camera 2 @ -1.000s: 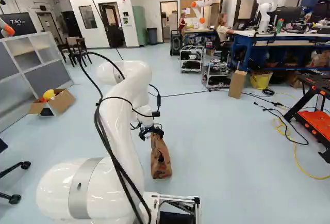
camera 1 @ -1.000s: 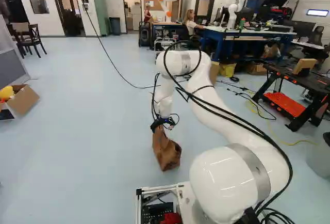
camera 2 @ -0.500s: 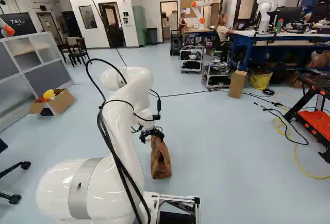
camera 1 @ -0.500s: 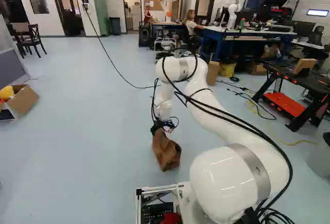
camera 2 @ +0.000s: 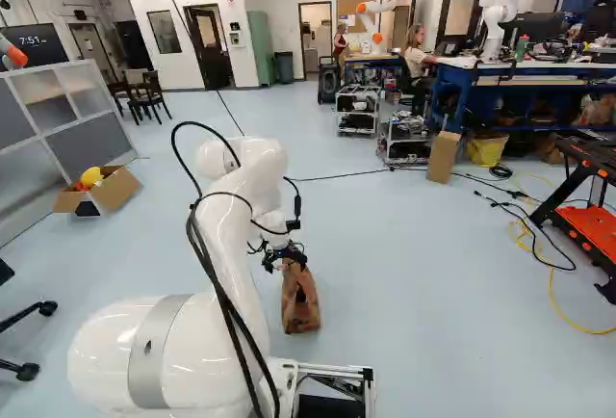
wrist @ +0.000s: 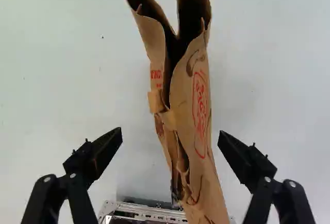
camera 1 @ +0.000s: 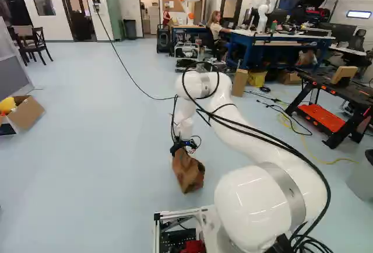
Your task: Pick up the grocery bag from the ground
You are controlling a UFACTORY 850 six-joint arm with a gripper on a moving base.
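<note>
We have the brown grocery bag point(camera 2: 300, 310) resting on the floor point(camera 2: 414, 283) ahead of the base, its mouth partly open. Our gripper point(camera 1: 183, 146) is down at its top — fingers point(wrist: 105, 149) spread wide on either side of the paper, gripping nothing. Well apart, a cardboard box point(camera 1: 28, 113) sits at the left of the left base view.

Black covers the claw point(camera 2: 287, 258). Between its fingers point(wrist: 106, 149), the bag point(wrist: 180, 92) is brown with red print point(wrist: 200, 113) and dark smudges. Pale blue floor point(camera 1: 105, 171) lies beneath the claw; the arm point(camera 1: 245, 136) behind it is glossy white, banded in grey.
</note>
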